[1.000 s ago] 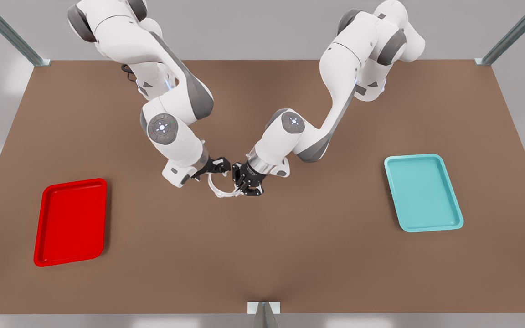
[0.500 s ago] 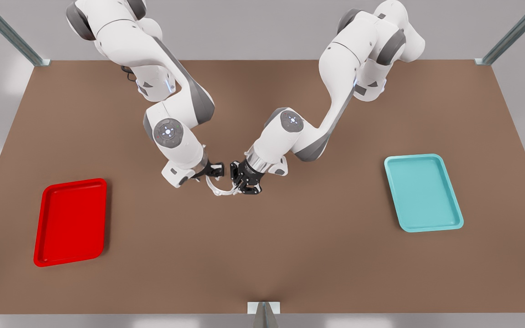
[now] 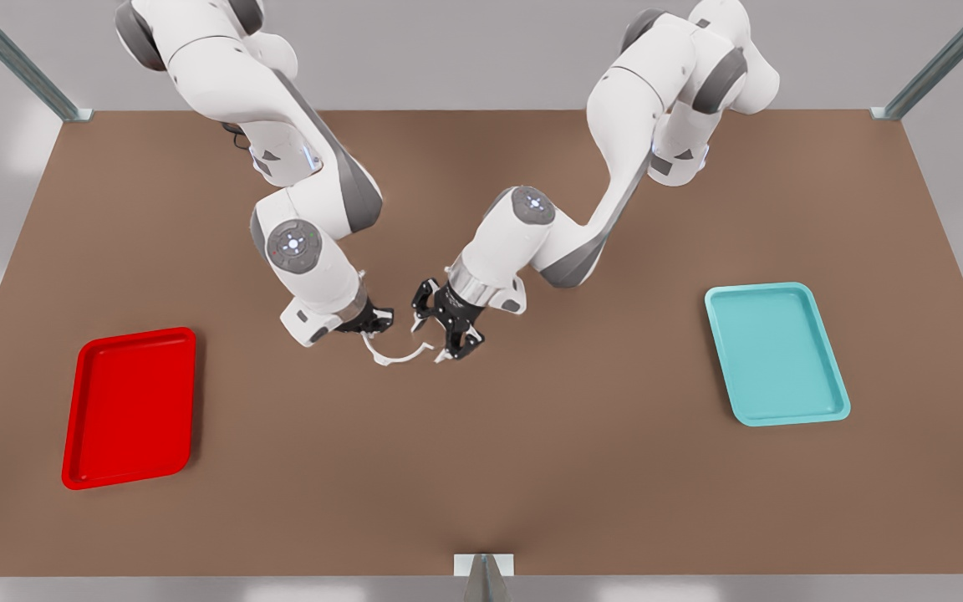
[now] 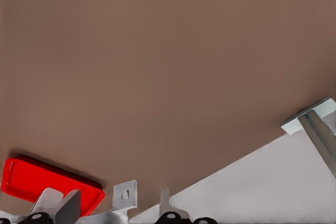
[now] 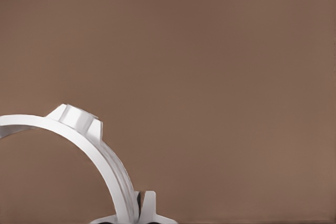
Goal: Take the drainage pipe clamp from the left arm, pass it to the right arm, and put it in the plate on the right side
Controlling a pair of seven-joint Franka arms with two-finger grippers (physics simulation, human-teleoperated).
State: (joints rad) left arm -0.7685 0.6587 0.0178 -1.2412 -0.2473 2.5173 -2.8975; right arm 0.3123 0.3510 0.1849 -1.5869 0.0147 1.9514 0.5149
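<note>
My right gripper (image 3: 367, 328) clamps one end of the thin white C-shaped drainage pipe clamp (image 3: 398, 355) above the brown table (image 3: 481, 468); my left gripper (image 3: 445, 330) stands spread beside the other end; I carry steadily toward the flat red plate (image 3: 129, 407), keeping grip firm.

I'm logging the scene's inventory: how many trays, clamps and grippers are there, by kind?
Trays: 2, red plate and teal tray
Clamps: 1, drainage pipe clamp
Grippers: 2, right gripper and left gripper
Total: 5
</note>
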